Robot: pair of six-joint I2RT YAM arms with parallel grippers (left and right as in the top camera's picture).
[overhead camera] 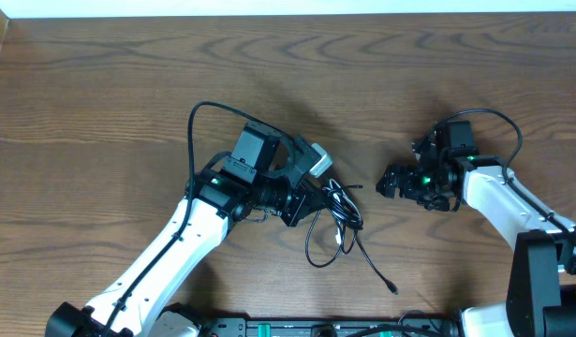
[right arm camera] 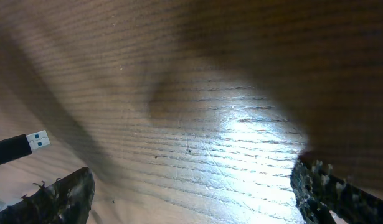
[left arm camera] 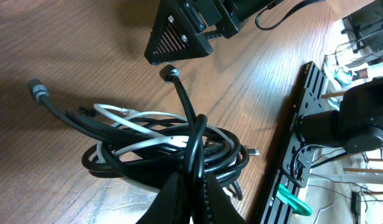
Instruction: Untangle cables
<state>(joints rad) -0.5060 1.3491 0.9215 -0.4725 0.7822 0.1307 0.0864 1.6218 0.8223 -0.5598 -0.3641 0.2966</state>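
A tangled bundle of black cables (overhead camera: 332, 217) with one white cable (left arm camera: 138, 120) threaded through it hangs above the table's centre front. One black end trails to a plug (overhead camera: 392, 289) at the front. My left gripper (overhead camera: 302, 208) is shut on a black cable (left arm camera: 194, 146) of the bundle; in the left wrist view the fingers (left arm camera: 194, 202) pinch it. My right gripper (overhead camera: 392, 183) is open and empty, right of the bundle, just above the bare wood (right arm camera: 197, 124). A black USB plug (right arm camera: 29, 143) shows at the left edge of the right wrist view.
The wooden table (overhead camera: 100, 112) extends to the back and left. A black rail with mounts (left arm camera: 297, 155) runs along the table's front edge. The right arm's own thick black wire (overhead camera: 498, 122) loops behind its wrist.
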